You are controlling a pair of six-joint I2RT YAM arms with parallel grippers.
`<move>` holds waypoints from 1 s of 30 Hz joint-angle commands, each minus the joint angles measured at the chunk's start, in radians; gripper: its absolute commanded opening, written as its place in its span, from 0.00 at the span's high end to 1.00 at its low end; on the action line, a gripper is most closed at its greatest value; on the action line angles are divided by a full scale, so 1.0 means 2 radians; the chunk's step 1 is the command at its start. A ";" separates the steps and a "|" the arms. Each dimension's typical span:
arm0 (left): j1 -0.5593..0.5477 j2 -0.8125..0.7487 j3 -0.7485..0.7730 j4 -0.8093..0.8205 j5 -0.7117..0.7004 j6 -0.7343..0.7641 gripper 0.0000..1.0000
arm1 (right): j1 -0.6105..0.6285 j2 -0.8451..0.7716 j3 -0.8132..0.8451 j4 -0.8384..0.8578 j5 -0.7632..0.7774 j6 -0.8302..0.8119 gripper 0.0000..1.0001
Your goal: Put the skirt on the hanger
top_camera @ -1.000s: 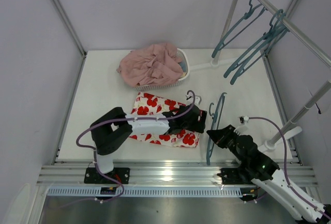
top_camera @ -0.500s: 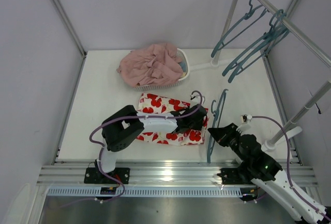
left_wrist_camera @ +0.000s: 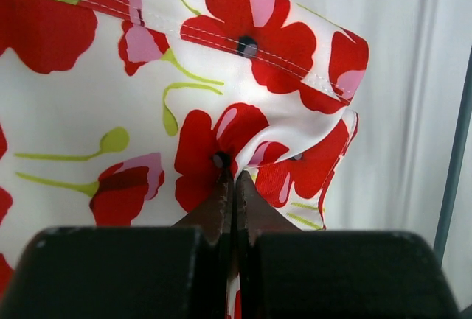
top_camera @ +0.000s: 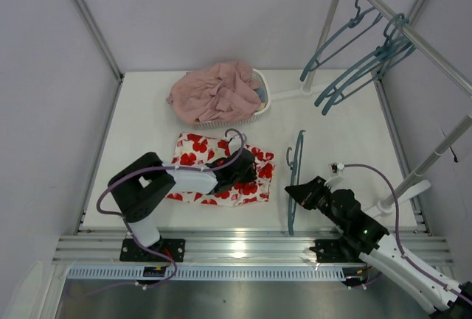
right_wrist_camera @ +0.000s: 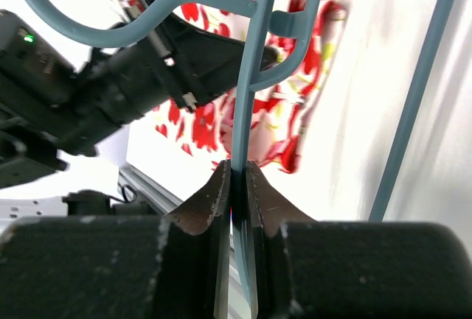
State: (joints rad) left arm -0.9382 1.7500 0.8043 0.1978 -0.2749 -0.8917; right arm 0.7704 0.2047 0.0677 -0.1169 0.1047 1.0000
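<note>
While the left end effector (left_wrist_camera: 234,179) pinches skirt (left_wrist_camera: 88,113), right end effector (right_wrist_camera: 237,175) grips hanger (right_wrist_camera: 255,54).

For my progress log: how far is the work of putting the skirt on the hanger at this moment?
Done: both things are grasped. The left gripper is shut on a fold of the skirt, and the right gripper is shut on the hanger. In hand: the hanger is held beside the skirt, apart from it. Left: the skirt lies on the table, not yet on the hanger.
</note>
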 commanded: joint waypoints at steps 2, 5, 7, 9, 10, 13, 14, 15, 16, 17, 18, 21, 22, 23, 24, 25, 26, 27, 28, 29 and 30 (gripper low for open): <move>0.007 -0.047 -0.026 -0.093 -0.043 0.002 0.98 | -0.001 0.062 -0.011 0.182 -0.039 -0.021 1.00; 0.020 -0.080 -0.051 -0.095 -0.034 0.013 0.97 | 0.003 0.138 -0.015 0.271 -0.063 -0.028 1.00; 0.023 -0.102 -0.065 -0.087 -0.024 0.020 0.96 | 0.011 0.197 -0.013 0.303 -0.070 -0.034 1.00; 0.024 -0.117 -0.068 -0.086 -0.014 0.039 0.93 | 0.015 0.231 -0.014 0.355 -0.076 -0.038 1.00; 0.024 -0.138 -0.068 -0.095 -0.012 0.043 0.90 | 0.017 0.260 -0.014 0.371 -0.077 -0.038 1.00; 0.026 -0.181 -0.069 -0.109 -0.001 0.076 0.59 | 0.019 0.301 -0.010 0.407 -0.081 -0.039 1.00; 0.027 -0.218 -0.067 -0.113 0.002 0.092 0.47 | 0.020 0.307 -0.009 0.420 -0.083 -0.038 1.00; 0.028 -0.237 -0.065 -0.120 0.002 0.098 0.28 | 0.021 0.313 -0.008 0.423 -0.082 -0.034 1.00; 0.030 -0.254 -0.062 -0.128 0.001 0.105 0.24 | 0.021 0.316 -0.006 0.424 -0.082 -0.033 1.00; 0.033 -0.286 -0.054 -0.145 0.002 0.118 0.22 | 0.021 0.319 -0.001 0.421 -0.082 -0.033 1.00; 0.034 -0.301 -0.048 -0.151 0.004 0.126 0.19 | 0.022 0.319 0.001 0.421 -0.082 -0.033 1.00; 0.037 -0.341 -0.033 -0.143 0.040 0.151 0.18 | 0.024 0.314 0.007 0.415 -0.075 -0.033 1.00; 0.037 -0.345 -0.029 -0.138 0.052 0.154 0.18 | 0.025 0.313 0.008 0.410 -0.071 -0.031 1.00; 0.037 -0.347 -0.026 -0.127 0.074 0.155 0.18 | 0.026 0.315 0.010 0.406 -0.068 -0.028 1.00; 0.037 -0.344 -0.014 -0.124 0.081 0.155 0.17 | 0.026 0.316 0.013 0.404 -0.064 -0.027 1.00; 0.036 -0.340 -0.010 -0.122 0.089 0.155 0.18 | 0.027 0.319 0.014 0.401 -0.061 -0.021 1.00; 0.034 -0.334 -0.006 -0.120 0.098 0.153 0.18 | 0.029 0.323 0.014 0.402 -0.058 -0.018 1.00; 0.032 -0.323 0.002 -0.119 0.098 0.152 0.18 | 0.030 0.329 0.013 0.406 -0.055 -0.015 1.00; 0.030 -0.316 0.010 -0.120 0.098 0.153 0.18 | 0.034 0.333 0.013 0.407 -0.052 -0.012 1.00; 0.026 -0.308 0.017 -0.122 0.097 0.153 0.18 | 0.036 0.337 0.013 0.410 -0.052 -0.008 1.00; 0.024 -0.301 0.027 -0.132 0.096 0.153 0.18 | 0.037 0.346 0.013 0.417 -0.038 -0.008 1.00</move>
State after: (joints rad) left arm -0.8768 1.1076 0.7929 -0.0601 -0.1272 -0.6174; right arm 0.8310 0.8696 0.0528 0.6319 -0.0246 0.9691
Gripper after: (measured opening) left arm 0.823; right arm 0.132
